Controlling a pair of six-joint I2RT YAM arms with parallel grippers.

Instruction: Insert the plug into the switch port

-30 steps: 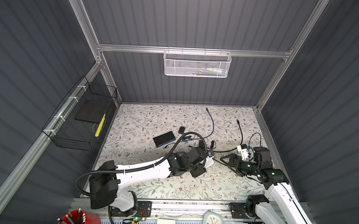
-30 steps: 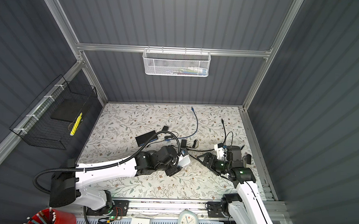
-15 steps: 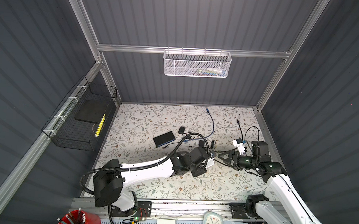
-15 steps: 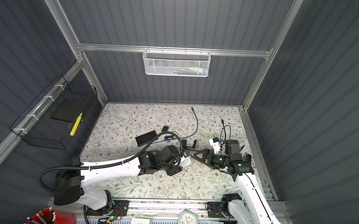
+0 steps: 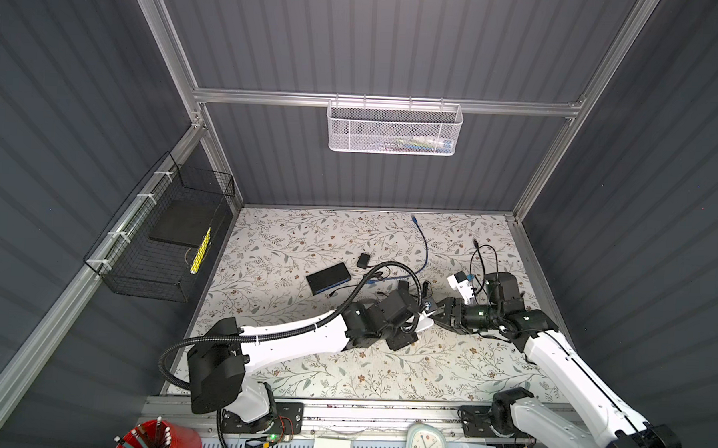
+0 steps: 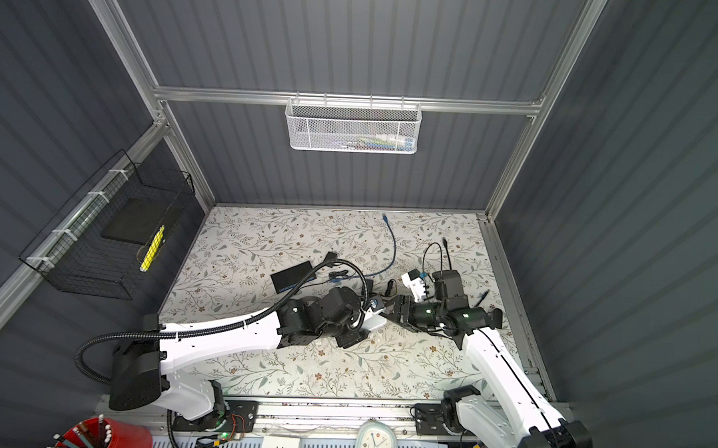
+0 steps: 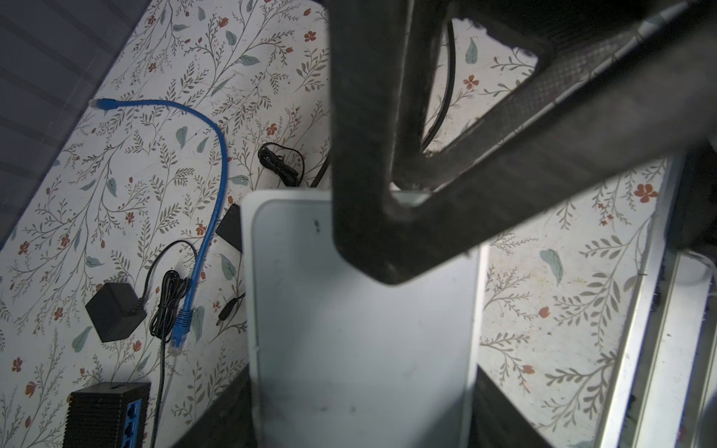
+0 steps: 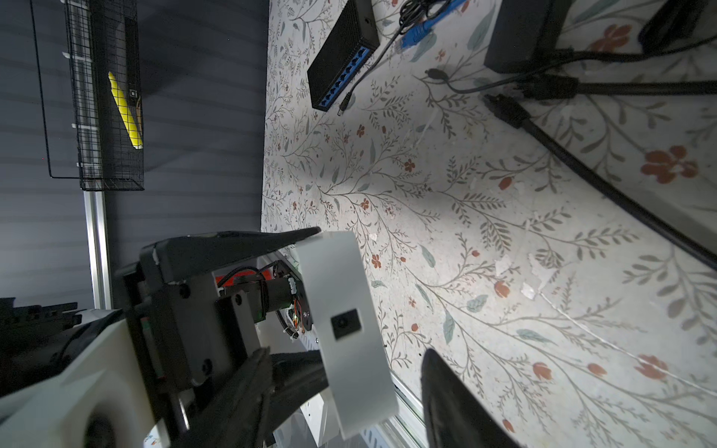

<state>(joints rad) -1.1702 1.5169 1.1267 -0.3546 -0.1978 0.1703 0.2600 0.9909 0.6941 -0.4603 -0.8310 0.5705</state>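
Left end effector (image 5: 416, 319) grips white switch (image 7: 361, 329), round port (image 8: 343, 324) facing right end effector (image 5: 443, 314); can't tell if that one's gripping. Black barrel plug (image 7: 229, 308) lies on bench (image 7: 155, 155) nearby. Prob. light, rigid, small w/ floppy cord: pinch the plug body, not the cord.

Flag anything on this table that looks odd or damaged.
The floral mat is worn: white flakes and scratches show beside the thick black cable. The blue cable lies loose with both plugs unconnected, and the black switch has blue ports that look empty. The white box in the left gripper looks undamaged.
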